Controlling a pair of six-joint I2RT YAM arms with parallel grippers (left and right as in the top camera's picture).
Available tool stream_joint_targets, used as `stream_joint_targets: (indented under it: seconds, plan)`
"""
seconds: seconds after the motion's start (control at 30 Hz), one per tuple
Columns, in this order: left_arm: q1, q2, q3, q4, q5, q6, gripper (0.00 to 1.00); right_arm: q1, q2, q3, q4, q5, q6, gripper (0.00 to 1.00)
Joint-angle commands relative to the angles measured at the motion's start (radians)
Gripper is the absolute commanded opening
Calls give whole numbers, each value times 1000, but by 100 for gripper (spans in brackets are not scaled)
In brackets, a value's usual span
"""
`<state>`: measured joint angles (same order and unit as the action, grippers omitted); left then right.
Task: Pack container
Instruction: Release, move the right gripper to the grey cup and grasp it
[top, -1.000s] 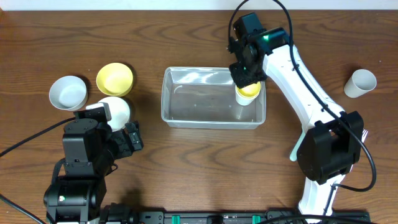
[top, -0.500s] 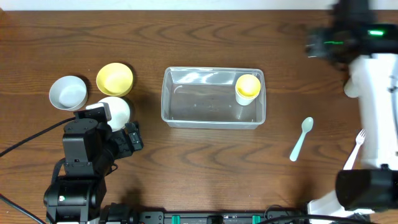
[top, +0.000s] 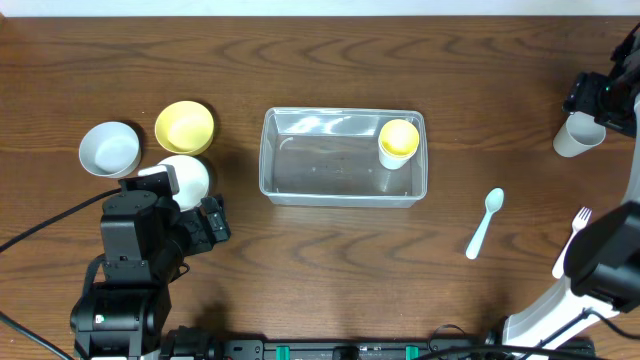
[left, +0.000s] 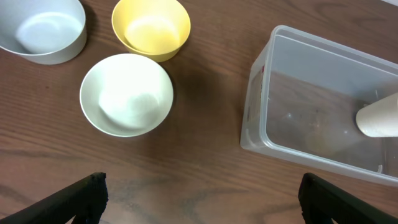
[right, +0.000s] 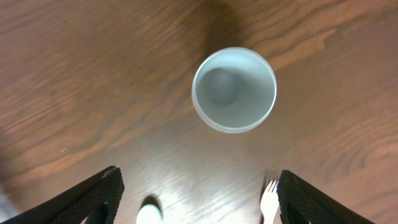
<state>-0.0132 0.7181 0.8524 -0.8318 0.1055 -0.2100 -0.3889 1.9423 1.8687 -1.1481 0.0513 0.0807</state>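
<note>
At the table's (top: 300, 60) near left edge, the left gripper (left: 202, 194) gapes, empty. Mid-table, the container (top: 320, 165) looks light, thin-walled, slippery and flexible; its rim seems the best hold. At the far right edge, the right gripper (right: 199, 193) hangs spread, empty, above a cup (right: 234, 90).

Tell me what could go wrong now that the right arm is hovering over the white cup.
The white cup is upright and empty, and looks slightly off centre between the fingers of the open right end effector, so a finger could clip its rim and tip it. The fork lies close by and might get swept. The yellow cup already in the container could be knocked during placement.
</note>
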Motion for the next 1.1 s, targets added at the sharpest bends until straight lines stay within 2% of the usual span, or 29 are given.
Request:
stream_joint_targets:
  seconds: [0.0,0.43,0.67,0.77,0.93,1.07]
  plan:
    - [6,1,22,-3,7,-5,98,-18,41,-5,31,-15,-65,81]
    - [5,1,22,-2,7,-5,98,-16,221,-5,73,-41,-98,80]
    - [6,1,22,-2,7,-5,98,-17,251,-5,115,-42,-98,79]
    - [6,1,22,-2,7,-5,98,-17,251,-5,128,-41,-98,74]
    - [6,1,22,-2,7,-5,98,-17,251,-5,127,-41,-98,56]
    - [6,1,22,-2,7,-5,98,-17,251,-5,123,-41,-98,52]
